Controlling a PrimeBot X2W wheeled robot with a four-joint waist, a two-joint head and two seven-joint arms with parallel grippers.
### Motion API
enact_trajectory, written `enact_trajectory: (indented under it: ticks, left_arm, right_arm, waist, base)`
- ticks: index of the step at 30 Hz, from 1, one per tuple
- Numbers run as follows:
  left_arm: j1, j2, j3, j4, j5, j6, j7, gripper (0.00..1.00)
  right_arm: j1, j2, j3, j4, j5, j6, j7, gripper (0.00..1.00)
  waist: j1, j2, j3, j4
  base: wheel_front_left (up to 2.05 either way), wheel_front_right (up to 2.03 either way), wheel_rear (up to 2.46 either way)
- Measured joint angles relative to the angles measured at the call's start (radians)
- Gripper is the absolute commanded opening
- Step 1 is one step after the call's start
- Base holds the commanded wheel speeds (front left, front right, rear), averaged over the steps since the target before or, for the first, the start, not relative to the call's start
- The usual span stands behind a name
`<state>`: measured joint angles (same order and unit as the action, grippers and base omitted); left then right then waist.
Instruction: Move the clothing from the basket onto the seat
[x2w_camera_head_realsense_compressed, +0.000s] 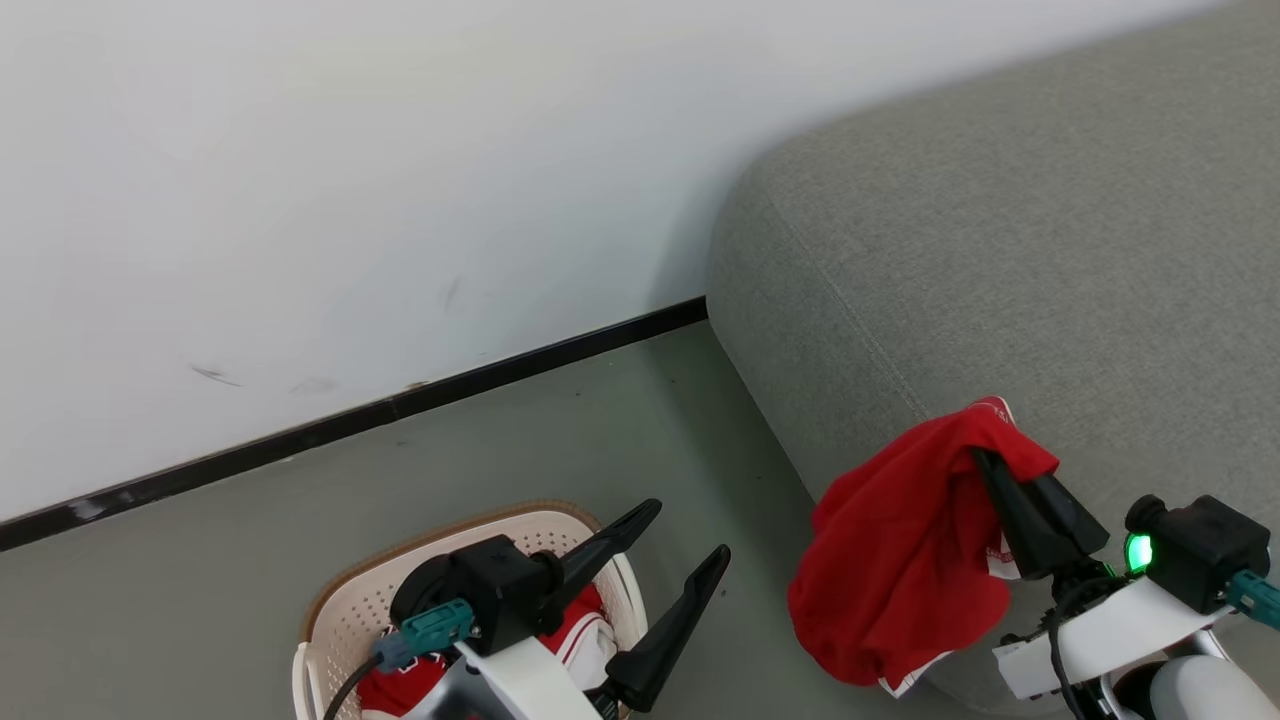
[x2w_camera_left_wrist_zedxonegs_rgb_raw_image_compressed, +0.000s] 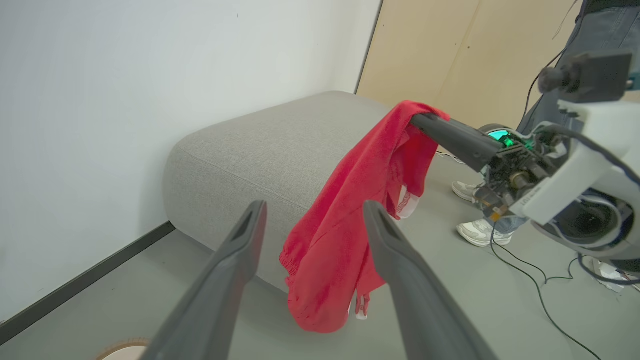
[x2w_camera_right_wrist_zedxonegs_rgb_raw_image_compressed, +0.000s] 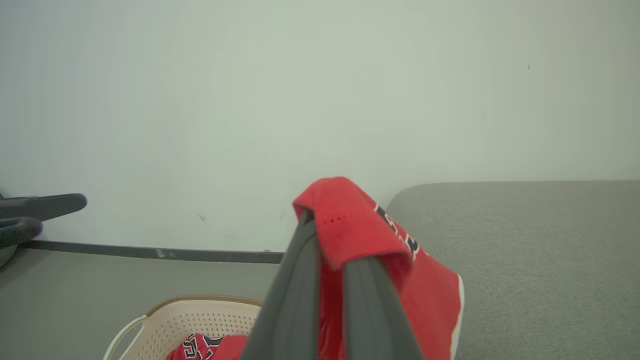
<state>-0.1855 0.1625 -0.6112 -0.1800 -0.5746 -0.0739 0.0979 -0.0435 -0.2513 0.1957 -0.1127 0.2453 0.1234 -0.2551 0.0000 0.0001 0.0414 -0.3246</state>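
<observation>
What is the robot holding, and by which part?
The right gripper, jaws shut, pinches the red garment by a bunched fold; the left gripper holds nothing.

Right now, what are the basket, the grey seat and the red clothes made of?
The basket looks like matte cream plastic: stiff walls punched with small holes, brown woven-look rim. The seat seems woven fabric: grainy grey weave, stitched seam. The red garment looks like soft, thin cloth, probably sports knit: it hangs limp in folds from the right gripper.
</observation>
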Motion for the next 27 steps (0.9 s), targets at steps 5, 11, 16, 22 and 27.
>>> enact_trajectory:
  ticks: [5, 11, 16, 22, 27]
  left_arm:
    - [0.019, 0.006, 0.005, -0.015, 0.005, 0.004, -0.003, 1.00]
    - [0.036, 0.015, 0.009, -0.035, 0.015, 0.020, -0.004, 1.00]
    - [0.043, 0.021, 0.009, -0.061, 0.022, 0.035, -0.002, 1.00]
    - [0.054, 0.022, 0.002, -0.084, 0.030, 0.053, 0.008, 1.00]
    - [0.058, 0.026, 0.003, -0.105, 0.045, 0.070, 0.016, 1.00]
  right_arm:
    - [0.002, -0.006, -0.016, -0.007, 0.002, 0.000, 0.000, 0.00]
    - [0.001, -0.016, -0.031, -0.010, 0.025, 0.000, 0.000, 0.00]
    - [-0.025, -0.041, -0.052, -0.003, 0.070, 0.000, 0.000, 0.00]
    - [-0.104, -0.079, -0.088, 0.058, 0.135, 0.000, 0.000, 0.00]
    - [-0.202, -0.108, -0.166, 0.121, 0.203, 0.000, 0.028, 0.00]
  waist:
    - [0.0000, 0.0000, 0.001, -0.036]
    - [0.0000, 0.0000, 0.009, -0.073]
    - [0.0000, 0.0000, 0.026, -0.089]
    - [0.0000, 0.0000, 0.055, -0.086]
    - [0.0000, -0.0001, 0.080, -0.071]
  base:
    - [0.00, 0.00, 0.00]
    - [0.00, 0.00, 0.00]
    - [0.00, 0.00, 0.00]
    - [0.00, 0.00, 0.00]
    - [0.00, 0.00, 0.00]
